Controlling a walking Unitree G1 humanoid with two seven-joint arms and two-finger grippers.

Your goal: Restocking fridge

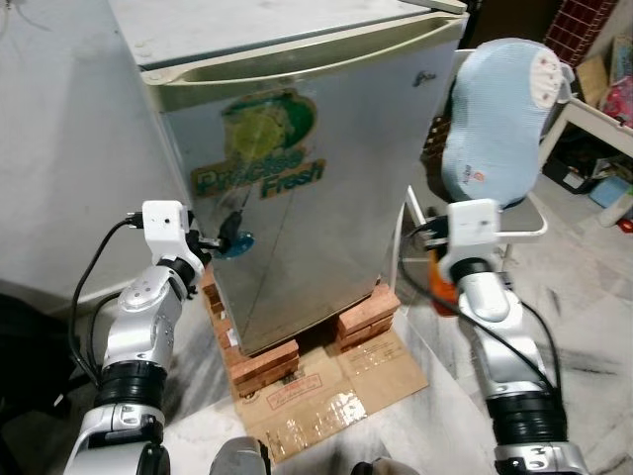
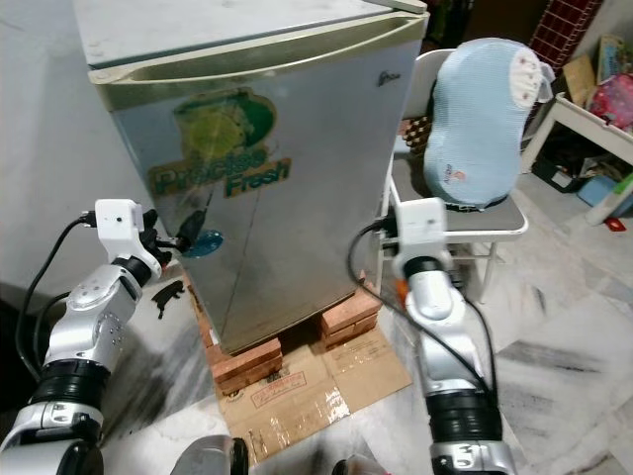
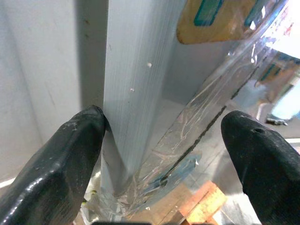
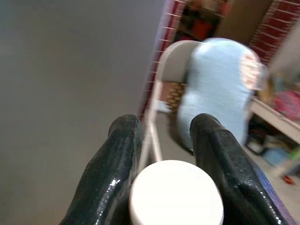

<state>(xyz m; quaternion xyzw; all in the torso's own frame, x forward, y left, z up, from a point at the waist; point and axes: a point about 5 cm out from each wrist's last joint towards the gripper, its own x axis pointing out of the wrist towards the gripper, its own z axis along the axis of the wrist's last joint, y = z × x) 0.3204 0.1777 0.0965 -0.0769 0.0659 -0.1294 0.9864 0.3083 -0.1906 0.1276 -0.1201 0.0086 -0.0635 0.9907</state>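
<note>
Right claw point(image 4: 164, 154) nearest lens, closed around white-capped item point(image 4: 176, 194), beside fridge point(image 1: 297, 178). Left claw point(image 3: 159, 145) spread wide, straddling door edge. Door shut; opening and stocking remain. Task barely begun, judging.

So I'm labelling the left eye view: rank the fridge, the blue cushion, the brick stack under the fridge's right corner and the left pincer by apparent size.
1. Fridge.
2. Blue cushion.
3. Brick stack.
4. Left pincer, open at the fridge's edge, clearly smallest.
</note>
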